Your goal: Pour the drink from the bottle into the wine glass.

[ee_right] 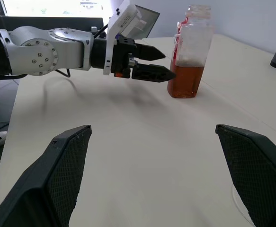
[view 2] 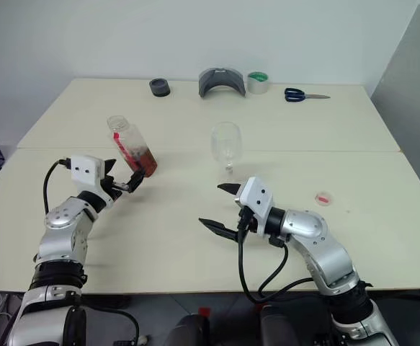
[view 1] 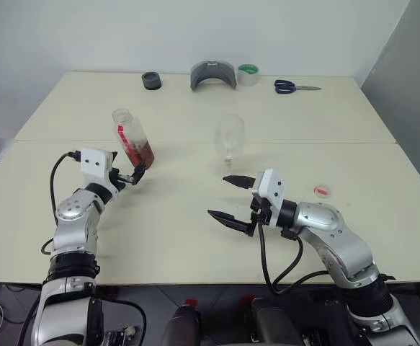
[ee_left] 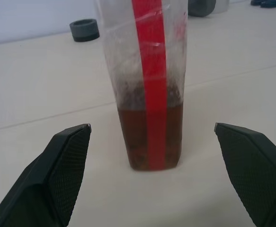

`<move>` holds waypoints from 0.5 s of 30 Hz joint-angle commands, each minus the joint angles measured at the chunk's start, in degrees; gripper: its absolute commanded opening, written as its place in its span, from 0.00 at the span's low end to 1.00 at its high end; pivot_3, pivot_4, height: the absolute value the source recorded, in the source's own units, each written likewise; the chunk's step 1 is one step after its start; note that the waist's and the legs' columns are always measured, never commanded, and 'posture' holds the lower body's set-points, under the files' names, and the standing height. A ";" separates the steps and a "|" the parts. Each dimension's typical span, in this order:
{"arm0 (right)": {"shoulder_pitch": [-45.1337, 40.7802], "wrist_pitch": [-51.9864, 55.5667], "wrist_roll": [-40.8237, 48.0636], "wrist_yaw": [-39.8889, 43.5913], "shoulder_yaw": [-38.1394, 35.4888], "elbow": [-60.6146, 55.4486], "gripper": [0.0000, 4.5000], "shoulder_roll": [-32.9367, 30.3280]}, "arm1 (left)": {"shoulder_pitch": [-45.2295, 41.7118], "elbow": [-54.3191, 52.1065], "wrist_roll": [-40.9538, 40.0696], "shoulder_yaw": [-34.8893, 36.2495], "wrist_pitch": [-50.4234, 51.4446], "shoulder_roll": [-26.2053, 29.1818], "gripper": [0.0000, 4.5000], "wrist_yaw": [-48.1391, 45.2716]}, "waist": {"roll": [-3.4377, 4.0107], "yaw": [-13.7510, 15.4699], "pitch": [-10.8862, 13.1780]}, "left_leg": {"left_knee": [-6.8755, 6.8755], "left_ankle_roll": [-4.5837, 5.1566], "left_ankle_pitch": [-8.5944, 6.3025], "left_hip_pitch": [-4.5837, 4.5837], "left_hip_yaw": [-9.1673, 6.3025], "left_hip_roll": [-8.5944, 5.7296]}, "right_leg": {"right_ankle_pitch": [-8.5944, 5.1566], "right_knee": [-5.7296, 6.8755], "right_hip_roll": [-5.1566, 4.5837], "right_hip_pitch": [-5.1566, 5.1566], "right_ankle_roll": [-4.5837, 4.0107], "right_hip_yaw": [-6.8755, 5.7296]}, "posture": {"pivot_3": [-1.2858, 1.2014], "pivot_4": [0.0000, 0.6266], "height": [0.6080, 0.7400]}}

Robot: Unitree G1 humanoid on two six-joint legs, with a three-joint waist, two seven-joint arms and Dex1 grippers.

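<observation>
Two pale tables (view 1: 339,238) are sitting pushed together, carrying everything. Both arms are reaching over the near one: the right gripper (view 1: 230,196), jaws spread wide and empty, is hanging at six o'clock of the wine glass (view 1: 229,136). The left gripper (view 1: 139,173), fingers splayed, is nosing up to the uncapped bottle (view 1: 132,138) without clasping it; reddish-brown drink (ee_left: 149,142) is filling its lower part.

Left hand (ee_right: 162,67) open beside bottle (ee_right: 189,52), drink (ee_right: 185,81) inside
</observation>
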 commanded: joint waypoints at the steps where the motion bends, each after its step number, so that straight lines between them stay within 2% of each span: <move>1: -1.32 0.23 0.97 0.31 -0.36 -2.00 0.99 -0.26 | -2.57 0.73 0.99 -0.27 -1.20 1.17 1.00 0.25 | 0.00 -0.01 0.00 | 0.00 0.00 0.00 0.00 0.00 0.00 | 0.00 0.00 0.00 0.00 0.00 0.00 | 0.52 0.24 1.00; 15: -2.54 0.16 1.28 0.25 -0.64 -1.03 0.99 0.03 | -9.80 8.27 2.32 -0.76 -1.33 0.91 1.00 1.56 | -0.01 0.00 0.00 | 0.01 -0.02 0.01 -0.11 -0.06 -0.01 | 0.01 0.00 0.01 -0.06 -0.01 -0.05 | 0.52 0.24 1.00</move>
